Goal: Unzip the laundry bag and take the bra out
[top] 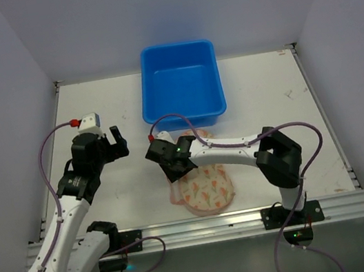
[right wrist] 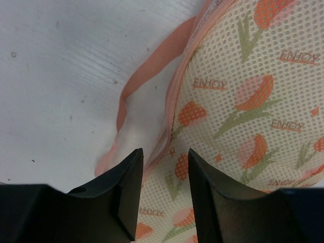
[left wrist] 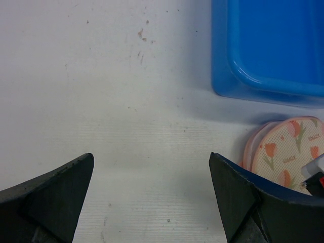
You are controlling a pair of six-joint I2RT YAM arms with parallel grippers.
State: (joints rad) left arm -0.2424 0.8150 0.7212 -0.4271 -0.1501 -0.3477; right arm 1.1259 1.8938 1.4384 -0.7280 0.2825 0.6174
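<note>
Overhead, shows the laundry bag (top: pixel 208 189) lying flat toward 6 o'clock on the table (top: pixel 266 94), with the blue tub (top: pixel 180 80) apart from it at 12. Places the right gripper (top: pixel 176 172) low over the bag's 10 o'clock edge, probably to get at the zipper there. Keeps the left gripper (top: pixel 114 146) out at 9 o'clock, spread wide and touching nothing, likely ready to pin the fabric.

Next, from the left wrist: confirms fingers (left wrist: pixel 55 192) wide apart over bare table, with the tub at 1 o'clock and one round end of the bag at 4.

Lastly, from the right wrist: finds fingers (right wrist: pixel 126 192) set close together, straddling the pink zipper edging (right wrist: pixel 174 101), with a pink strap loop (right wrist: pixel 144 76) off at 11 o'clock. Cannot tell whether pinching the edging or merely bracketing it. Shows no zipper pull. Gives no sight of the bra in any view; presumably inside the bag, so unzipping judged not yet done.
</note>
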